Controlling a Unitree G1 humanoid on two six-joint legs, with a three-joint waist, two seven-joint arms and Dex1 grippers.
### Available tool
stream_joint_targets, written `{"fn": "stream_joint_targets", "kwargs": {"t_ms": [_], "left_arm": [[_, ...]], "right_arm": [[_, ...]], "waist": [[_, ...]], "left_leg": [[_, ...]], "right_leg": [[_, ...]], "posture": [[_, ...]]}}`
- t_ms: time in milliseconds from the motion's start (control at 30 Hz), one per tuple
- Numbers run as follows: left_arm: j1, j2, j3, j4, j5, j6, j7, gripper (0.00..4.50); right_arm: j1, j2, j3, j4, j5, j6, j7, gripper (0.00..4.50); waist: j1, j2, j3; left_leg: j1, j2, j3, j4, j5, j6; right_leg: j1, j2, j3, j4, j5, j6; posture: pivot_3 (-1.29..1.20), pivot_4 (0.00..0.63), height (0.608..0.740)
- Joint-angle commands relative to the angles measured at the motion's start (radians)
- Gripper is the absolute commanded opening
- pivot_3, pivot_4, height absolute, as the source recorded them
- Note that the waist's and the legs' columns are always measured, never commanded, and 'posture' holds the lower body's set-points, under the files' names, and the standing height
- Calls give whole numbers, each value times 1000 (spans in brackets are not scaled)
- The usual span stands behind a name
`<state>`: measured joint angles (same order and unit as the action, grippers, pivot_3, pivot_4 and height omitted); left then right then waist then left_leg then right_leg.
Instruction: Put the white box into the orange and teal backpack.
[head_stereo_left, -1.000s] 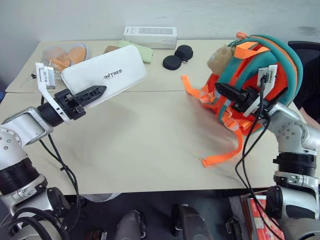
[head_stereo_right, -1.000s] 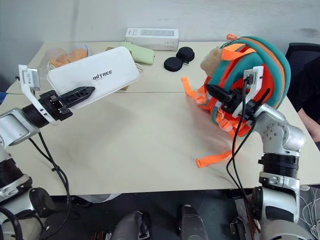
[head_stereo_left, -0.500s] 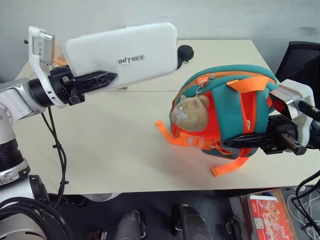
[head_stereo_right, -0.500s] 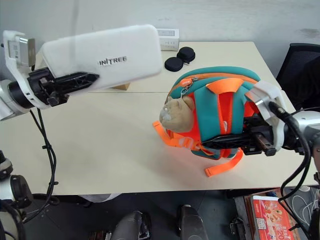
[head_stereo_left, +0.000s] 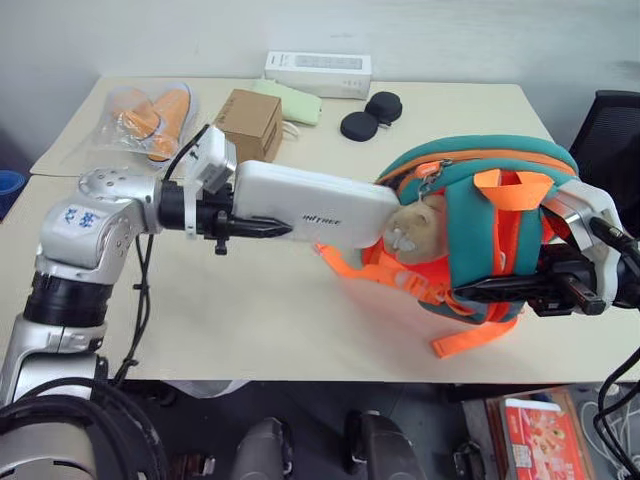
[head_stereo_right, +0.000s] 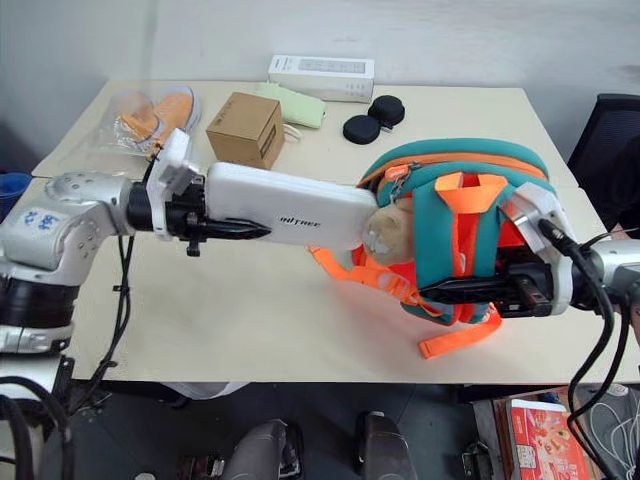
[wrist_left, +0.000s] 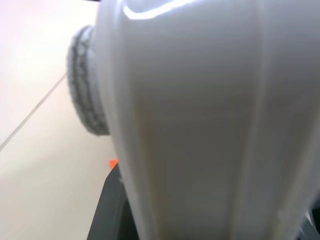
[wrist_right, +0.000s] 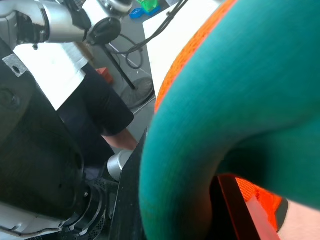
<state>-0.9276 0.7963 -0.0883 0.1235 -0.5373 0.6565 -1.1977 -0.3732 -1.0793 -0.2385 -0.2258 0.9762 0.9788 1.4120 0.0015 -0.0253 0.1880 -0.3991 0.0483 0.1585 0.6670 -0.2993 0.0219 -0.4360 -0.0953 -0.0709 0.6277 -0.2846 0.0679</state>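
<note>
Left end effector (head_stereo_left: 255, 228) is clenched on the white box (head_stereo_left: 315, 205) and has swung it from a raised position down to level, its far end now touching the plush toy (head_stereo_left: 415, 228) at the zipper side of the orange and teal backpack (head_stereo_left: 480, 235). Right end effector (head_stereo_left: 500, 290), clenched on a teal strap, holds the backpack above the desk (head_stereo_left: 250, 310). Insertion is judged imminent.

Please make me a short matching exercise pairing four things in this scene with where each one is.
Things:
1. white box
2. backpack
3. brown cube
4. black discs

Places:
A. far side of the table, near the long carton
B. held by the right gripper
C. held by the left gripper
D. beyond the left arm, beside the orange items

Pairs: 1-C, 2-B, 3-D, 4-A
</note>
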Motion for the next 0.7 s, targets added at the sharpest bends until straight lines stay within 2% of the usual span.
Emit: {"fn": "stream_joint_targets", "kwargs": {"t_ms": [33,167,500,700], "left_arm": [[-73,26,56,26,-37,19,-83,1357],[-117,19,71,88,-27,32,-107,1357],[-177,-117,32,143,62,-83,-90,1357],[-273,-109,61,250,84,-113,-124,1357]], "right_arm": [[9,-26,-43,-13,19,-10,25,32],[13,-28,-60,-24,28,-5,17,32],[11,-79,-94,-66,101,34,59,32],[11,-102,-86,-61,96,26,74,32]], "waist": [[0,0,0],[-1,0,0],[7,0,0],[7,0,0]], "left_leg": [[-4,0,0,1,0,1],[-7,0,3,3,1,1],[-9,-1,2,15,-1,6],[-10,0,2,15,-1,6]], "right_leg": [[-3,0,-1,0,0,0],[-7,3,-7,2,1,2],[-7,0,-6,8,2,5],[-8,1,-6,8,2,5]], "posture": [[0,150,740],[0,150,740],[0,150,740],[0,150,740]]}}
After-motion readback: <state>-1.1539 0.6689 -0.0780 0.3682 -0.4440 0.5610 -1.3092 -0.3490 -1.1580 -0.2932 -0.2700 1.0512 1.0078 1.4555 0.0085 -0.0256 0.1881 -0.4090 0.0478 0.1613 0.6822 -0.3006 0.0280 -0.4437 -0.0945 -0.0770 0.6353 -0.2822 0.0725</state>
